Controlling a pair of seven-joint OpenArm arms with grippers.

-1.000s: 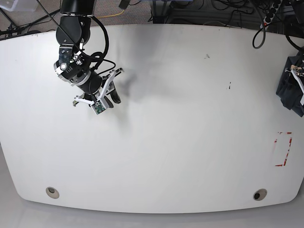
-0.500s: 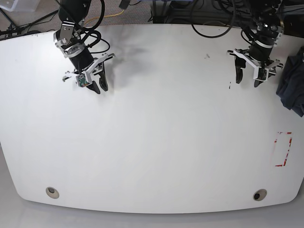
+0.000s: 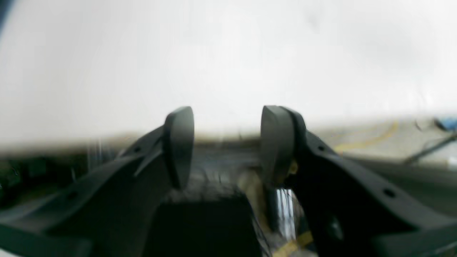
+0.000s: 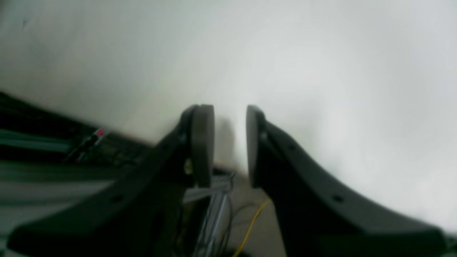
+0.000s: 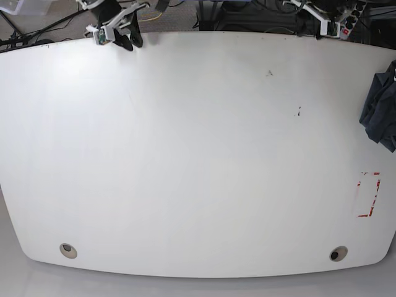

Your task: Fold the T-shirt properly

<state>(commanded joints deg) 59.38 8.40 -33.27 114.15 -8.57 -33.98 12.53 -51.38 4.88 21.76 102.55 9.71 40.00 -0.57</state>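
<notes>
The desk [image 5: 198,161] is spreading pale and smooth across the base view, its near corners rounding off and each carrying a round fitting with a dark centre: the left-hand fitting [image 5: 68,250] and the right-hand fitting [image 5: 338,253]. Red broken marks [image 5: 375,194] are tracing part of a rectangle near the right edge, and small dark specks [image 5: 299,112] are dotting the surface nearer the left claw [image 3: 227,146]. Beyond the far edge, dark cables [image 5: 43,32], a yellow cord [image 5: 150,19] and a grey floor [image 4: 246,221] are showing, the last in the right wrist view.

Both claws are hovering around the desk's far edge, well apart from each other. The left claw is standing wide, its dark, blunt, rounded fingers parting around a gap; the right claw [image 4: 230,146] is standing narrower but parted, with nothing between its fingers.

The T-shirt [image 5: 380,111] is lying bunched at the desk's right edge, nearer the left claw than the right, partly cut off by the frame; its dark slate-blue cloth is showing soft creases and an angular outline.
</notes>
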